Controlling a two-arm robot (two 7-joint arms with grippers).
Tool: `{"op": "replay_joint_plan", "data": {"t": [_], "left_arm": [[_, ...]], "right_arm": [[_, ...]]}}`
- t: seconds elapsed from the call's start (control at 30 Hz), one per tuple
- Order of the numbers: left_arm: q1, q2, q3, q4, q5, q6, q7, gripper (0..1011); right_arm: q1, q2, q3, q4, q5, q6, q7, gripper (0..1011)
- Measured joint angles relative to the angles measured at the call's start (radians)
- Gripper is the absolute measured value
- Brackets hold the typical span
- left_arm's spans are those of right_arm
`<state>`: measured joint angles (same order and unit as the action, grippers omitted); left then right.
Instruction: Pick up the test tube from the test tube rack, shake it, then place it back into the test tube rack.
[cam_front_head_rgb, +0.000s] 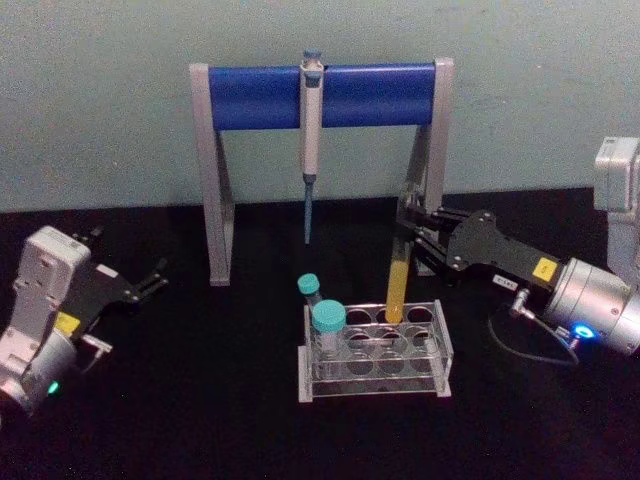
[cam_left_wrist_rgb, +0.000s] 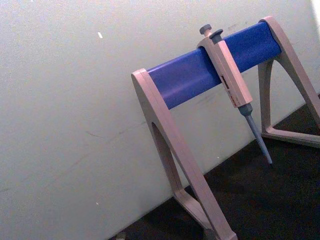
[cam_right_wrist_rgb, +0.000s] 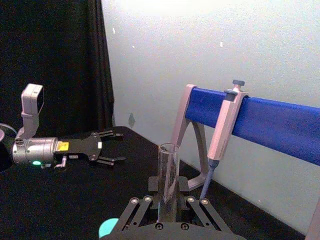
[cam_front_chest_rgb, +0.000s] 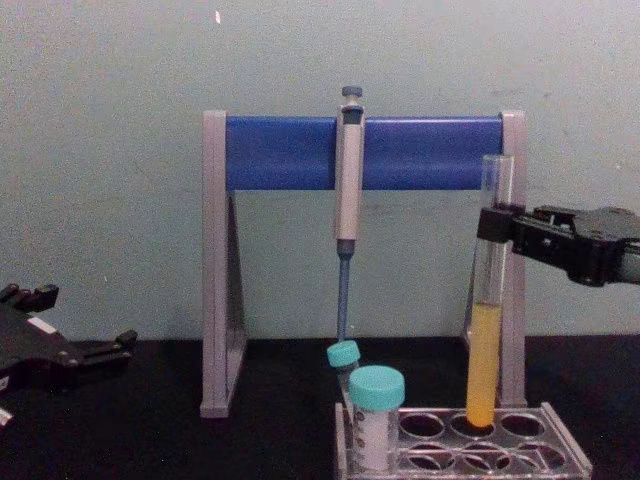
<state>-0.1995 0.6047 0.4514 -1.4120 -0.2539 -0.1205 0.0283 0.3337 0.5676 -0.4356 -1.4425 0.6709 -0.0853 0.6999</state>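
Stand (cam_front_head_rgb: 250, 97): grey legs, blue crossbar, on black worktop (cam_front_head_rgb: 200, 400). Pipette (cam_front_head_rgb: 311, 120): hangs mid-crossbar, tip down. Teal-capped tubes: front tube (cam_front_head_rgb: 328, 322) upright, rear tube (cam_front_head_rgb: 308, 286) tilted.

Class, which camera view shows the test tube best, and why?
Chest view: the test tube stands side-on at full length, liquid level clear, right gripper clamped near its top, base at the test tube rack. Head view foreshortens it; right wrist view gives its clear upper end.

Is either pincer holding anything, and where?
The right pincer grips the glass tube on its upper part; the left pincer, parked leftward, holds nothing.
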Motion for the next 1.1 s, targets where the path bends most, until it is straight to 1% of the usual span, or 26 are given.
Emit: {"op": "replay_joint_plan", "data": {"t": [0.53,1.1], "left_arm": [[0.000,0.000,0.000,0.000,0.000,0.000,0.000,1001],[0.000,0.000,0.000,0.000,0.000,0.000,0.000,1001]], "right_arm": [[0.021,-0.017,-0.018,0.042,-0.029,0.004,0.000,228],[0.037,-0.034,-0.034,0.087,-0.044,0.015,0.011,228]]}}
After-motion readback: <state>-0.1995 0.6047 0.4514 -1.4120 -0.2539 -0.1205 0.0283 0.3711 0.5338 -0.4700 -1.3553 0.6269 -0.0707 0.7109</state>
